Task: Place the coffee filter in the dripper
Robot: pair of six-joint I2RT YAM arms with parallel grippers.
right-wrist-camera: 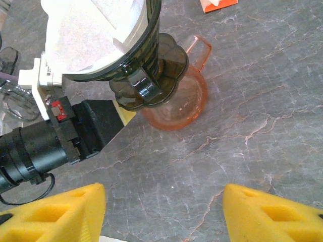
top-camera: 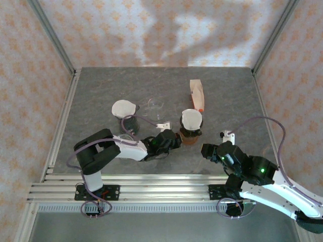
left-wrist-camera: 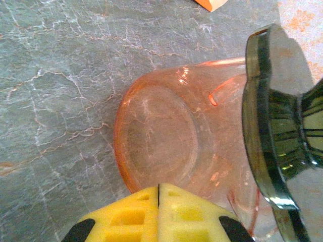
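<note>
A dark smoked dripper (top-camera: 192,122) stands on an orange glass carafe (top-camera: 191,138) at mid-table, with a white coffee filter (top-camera: 192,119) sitting inside it. The right wrist view shows the filter (right-wrist-camera: 86,35) lining the dripper (right-wrist-camera: 146,60) above the carafe (right-wrist-camera: 184,103). My left gripper (top-camera: 176,139) is shut with nothing in it, its yellow tips (left-wrist-camera: 159,194) against the carafe's (left-wrist-camera: 161,136) left side, the dripper's base (left-wrist-camera: 282,136) to the right. My right gripper (right-wrist-camera: 164,206) hangs open and empty over bare table, just right of and nearer than the carafe (top-camera: 207,150).
A second dark dripper topped with a white filter (top-camera: 124,108) stands left of centre. A clear glass piece (top-camera: 154,105) lies beside it. An orange filter packet (top-camera: 197,94) lies behind the carafe. Patterned walls and metal rails bound the grey stone table (top-camera: 101,91).
</note>
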